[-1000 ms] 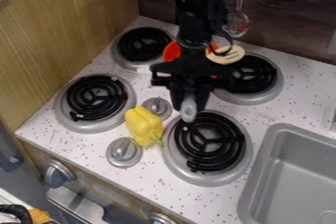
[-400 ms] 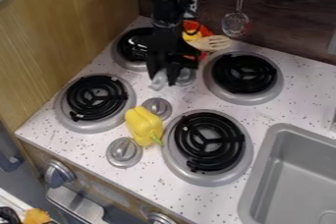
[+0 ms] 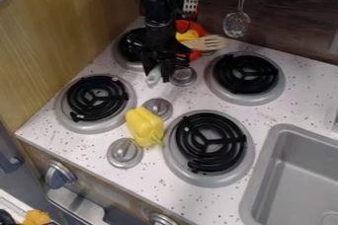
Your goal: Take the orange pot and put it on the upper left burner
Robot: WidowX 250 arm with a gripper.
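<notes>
The black gripper (image 3: 160, 71) hangs at the upper middle, over the right edge of the upper left burner (image 3: 127, 51). Behind and to the right of it, the orange pot (image 3: 196, 55) shows in part, with a yellow thing (image 3: 187, 35) inside. A wooden slotted spatula (image 3: 206, 43) crosses the pot's right side. The gripper and wrist hide much of the pot, so a grip on it cannot be made out. At the gripper's lower end is a light grey piece (image 3: 153, 76); what it belongs to is unclear.
A yellow pepper (image 3: 145, 126) lies between the lower left burner (image 3: 97, 103) and the lower right burner (image 3: 210, 142). The upper right burner (image 3: 245, 73) is right of the pot. Stove knobs (image 3: 183, 76) stand between burners. A grey sink (image 3: 290, 169) is at right; utensils hang behind.
The gripper has moved left and up in the view, with the light grey piece at its end. The spatula has shifted left and up. A knob and the upper right burner are uncovered.
</notes>
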